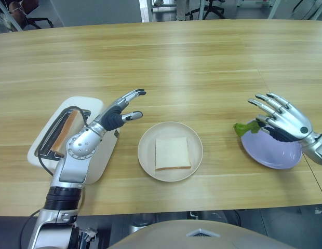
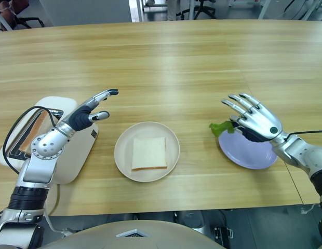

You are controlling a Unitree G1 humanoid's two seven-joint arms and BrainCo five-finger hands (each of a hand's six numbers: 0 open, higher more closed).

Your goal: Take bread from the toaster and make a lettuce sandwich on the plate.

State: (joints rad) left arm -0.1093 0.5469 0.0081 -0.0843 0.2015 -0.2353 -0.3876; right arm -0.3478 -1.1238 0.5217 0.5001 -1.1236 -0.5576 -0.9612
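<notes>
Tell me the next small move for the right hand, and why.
Probably move the right hand left and carry the lettuce toward the bread: the hand already holds the leaf between thumb and finger, and the bread slice on the cream plate is bare.

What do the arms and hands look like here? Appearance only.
Left hand and right hand: silver metal, black palms, dark fingertips. Left arm: silver shell with a round screwed joint cover, black rings lower down. Right arm: silver too.
</notes>
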